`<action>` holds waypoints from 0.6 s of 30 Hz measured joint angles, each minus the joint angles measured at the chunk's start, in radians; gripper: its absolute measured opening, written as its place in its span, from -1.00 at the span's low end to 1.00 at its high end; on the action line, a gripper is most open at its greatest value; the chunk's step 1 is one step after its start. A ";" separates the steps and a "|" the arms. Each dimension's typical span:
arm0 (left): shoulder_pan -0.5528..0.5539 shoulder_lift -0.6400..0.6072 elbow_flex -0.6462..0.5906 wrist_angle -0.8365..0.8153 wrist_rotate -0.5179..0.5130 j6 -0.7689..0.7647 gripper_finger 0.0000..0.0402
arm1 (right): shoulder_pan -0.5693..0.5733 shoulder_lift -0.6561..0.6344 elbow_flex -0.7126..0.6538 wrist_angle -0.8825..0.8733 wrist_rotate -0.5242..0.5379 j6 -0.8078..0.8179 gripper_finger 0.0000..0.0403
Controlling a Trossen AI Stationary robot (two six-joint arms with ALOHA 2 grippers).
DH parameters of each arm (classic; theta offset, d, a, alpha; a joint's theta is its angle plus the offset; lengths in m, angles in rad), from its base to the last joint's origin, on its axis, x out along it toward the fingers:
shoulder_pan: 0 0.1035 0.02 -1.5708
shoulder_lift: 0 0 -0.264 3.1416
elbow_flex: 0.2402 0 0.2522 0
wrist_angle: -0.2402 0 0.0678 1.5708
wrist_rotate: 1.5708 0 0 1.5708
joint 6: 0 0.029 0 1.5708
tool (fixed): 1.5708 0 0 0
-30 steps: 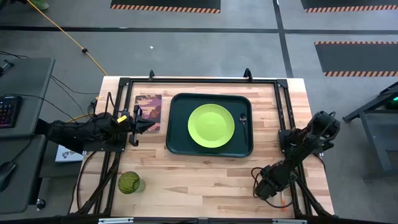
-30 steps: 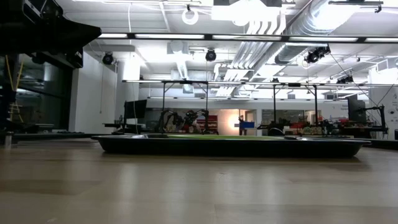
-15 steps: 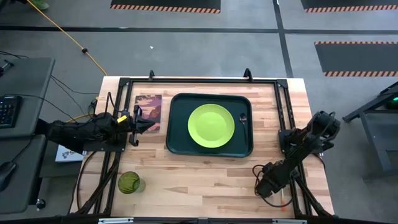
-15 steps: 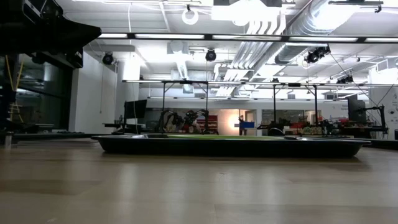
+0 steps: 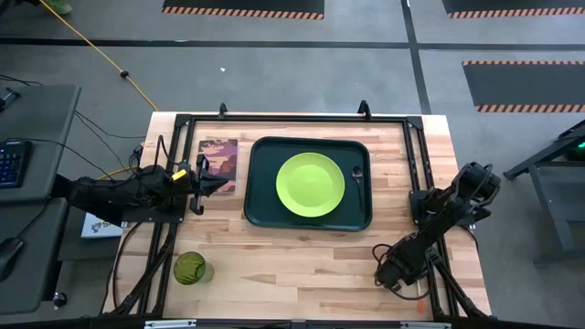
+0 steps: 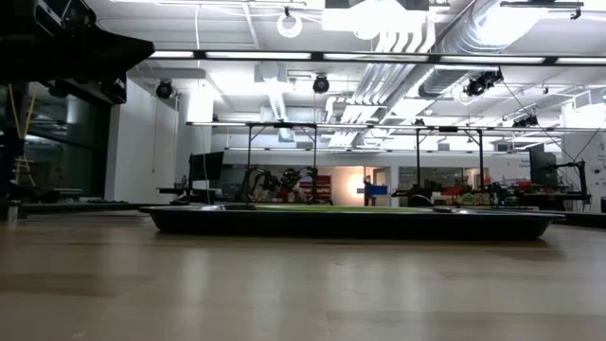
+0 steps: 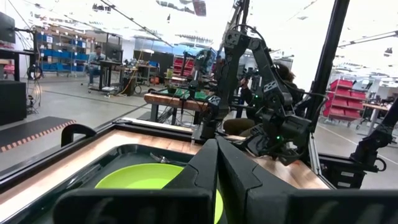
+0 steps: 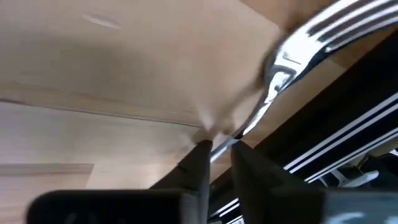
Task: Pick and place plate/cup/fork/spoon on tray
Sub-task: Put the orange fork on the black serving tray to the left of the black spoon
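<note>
The dark tray lies mid-table with the lime-green plate on it and the spoon along its right side. The green cup stands on the table near the near-left corner. The fork lies by the near-right corner, its orange handle showing beside my right gripper, which is closing on it. My left gripper waits shut just left of the tray, touching nothing. My right gripper is closing on the fork's thin metal neck, just behind the tines, between its two fingers. The fingers come from above, pointing down at the tabletop, and lie across the fork. The fork lies on the table, close to the table's edge.
A picture card lies left of the tray, by my left gripper. A black frame rail runs around the tabletop. The low view shows only the tray's side wall across bare wood. Bare wood lies between the cup and my right gripper.
</note>
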 joint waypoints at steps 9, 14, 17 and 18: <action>0.000 0.000 0.000 0.000 0.000 0.000 -0.98 | -0.008 0.002 -0.002 0.008 -0.003 -0.025 -0.96; 0.000 0.000 0.000 0.000 0.000 0.000 -0.98 | -0.027 0.004 0.012 -0.013 0.009 -0.098 -0.98; 0.000 0.000 0.000 0.000 0.000 0.000 -0.98 | -0.047 0.005 0.041 -0.056 0.051 -0.166 -0.99; 0.000 0.000 0.000 0.000 0.000 0.000 -0.98 | -0.054 0.005 0.051 -0.068 0.065 -0.188 -0.99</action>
